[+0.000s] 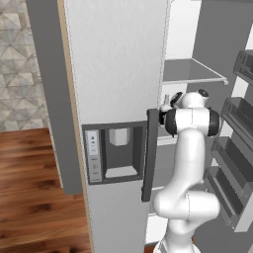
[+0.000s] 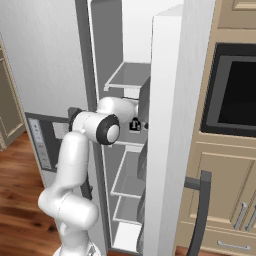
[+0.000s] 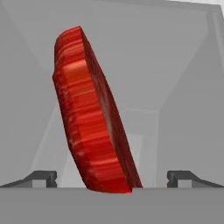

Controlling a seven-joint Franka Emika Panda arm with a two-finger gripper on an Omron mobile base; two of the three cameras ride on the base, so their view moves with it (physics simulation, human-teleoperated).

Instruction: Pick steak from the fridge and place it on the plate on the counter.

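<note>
Fingertips of the two-finger gripper (image 3: 112,178) stand spread wide at the bottom of the hand view, one dark angular tip at the left and one at the right, with nothing clamped between them. Between those two tips, close to the camera, sits the steak (image 3: 89,118): one thick red slab of raw meat with an irregular outline, streaked in lighter and darker red bands, leaning so that its top tips left. Neither tip touches it. Behind it lie plain smooth grey walls and a pale floor, the inside of a fridge compartment.

From the base views, the white arm with dark joints reaches into the open tall white-grey fridge (image 1: 116,64) at mid height, its hand hidden inside. The left base view shows the fridge door's speckled pale face with one dark grey recessed dispenser panel (image 1: 116,153) and a dark upright handle (image 1: 150,153) just beside it. A flat grey shelf (image 1: 190,71) sits above the arm, and four grey door bins (image 1: 237,163) step down at the right. Glossy reddish-brown plank flooring (image 1: 29,197) lies at the left.
</note>
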